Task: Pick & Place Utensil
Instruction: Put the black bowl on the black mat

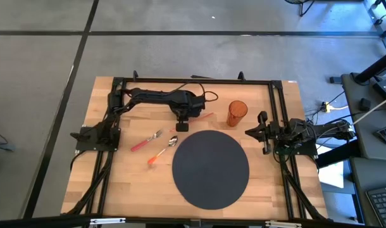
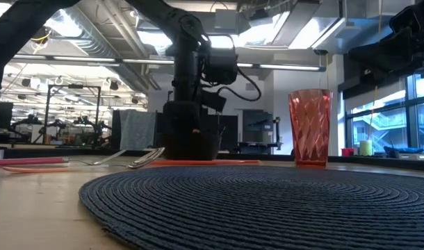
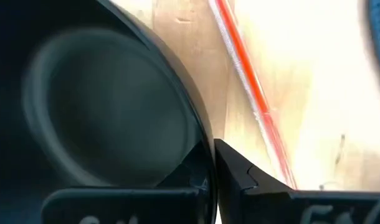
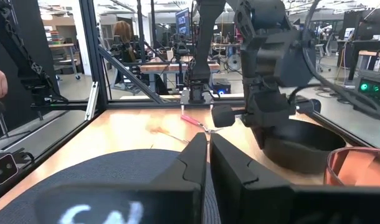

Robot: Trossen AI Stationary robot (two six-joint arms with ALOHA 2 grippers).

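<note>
A fork with a pink handle (image 1: 147,140) and a spoon with an orange handle (image 1: 161,152) lie flat on the wood table, left of the dark round placemat (image 1: 211,168). A thin orange utensil (image 1: 205,116) lies beyond the mat and shows in the left wrist view (image 3: 243,62). My left gripper (image 1: 182,125) reaches down at a black bowl (image 4: 302,146) that sits on the table (image 2: 191,146), mostly hidden under the arm in the high view. My right gripper (image 1: 264,134) waits shut and empty at the table's right side (image 4: 209,155). My left gripper (image 3: 213,186) comes from above, pointing down, and is shut on the bowl's rim (image 3: 199,134) at its near side. One finger seems to stand inside the bowl and one outside. The bowl's bottom rests on the table, upright.
A ribbed orange-red cup (image 1: 236,113) stands upright beyond the mat, right of the bowl (image 2: 310,128). Black frame rails (image 1: 193,81) run along the table's far, left and right edges. Bare wood lies at the table's near left (image 1: 123,183).
</note>
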